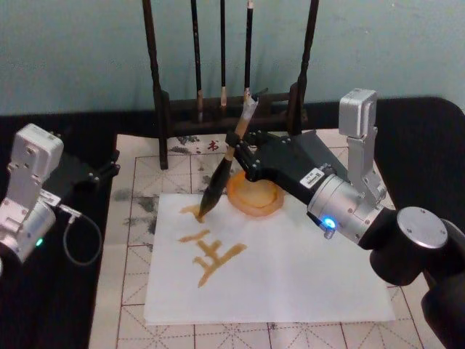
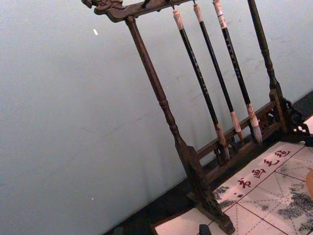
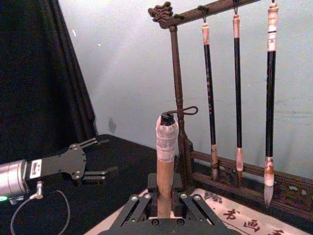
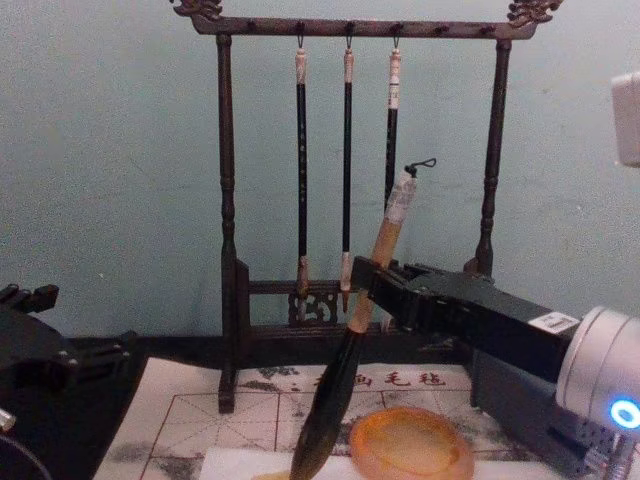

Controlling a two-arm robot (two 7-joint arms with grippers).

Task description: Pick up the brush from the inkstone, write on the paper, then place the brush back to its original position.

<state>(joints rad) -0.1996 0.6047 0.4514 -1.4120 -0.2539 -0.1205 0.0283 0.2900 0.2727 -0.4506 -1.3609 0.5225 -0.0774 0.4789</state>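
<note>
**Amber strokes on white paper, brush tip down beside the inkstone**

Bamboo shows above the closed fingers of the right gripper (image 1: 238, 151), which clamp the brush (image 1: 218, 178) on its tan handle, just above the dark lower shaft. The brush leans, its whitish capped end tipped back and up past the far-left rim of the inkstone (image 1: 254, 196). Its thick bristle tip appears to touch the paper (image 1: 305, 276) just left of the inkstone, at the end of a short amber stroke. More amber strokes (image 1: 214, 256) lie nearer the robot than the inkstone. The dish itself sits on the paper's far edge, over a gridded mat (image 1: 138, 218).

Well to the left of the inkstone, off the mat and over the black desk (image 1: 43, 313), the left gripper (image 3: 111, 155) hangs with its fingers spread and nothing between them. Behind the inkstone stands a dark wooden rack (image 4: 228, 200) with three thin black-handled brushes (image 4: 347, 150) hanging from it.
</note>
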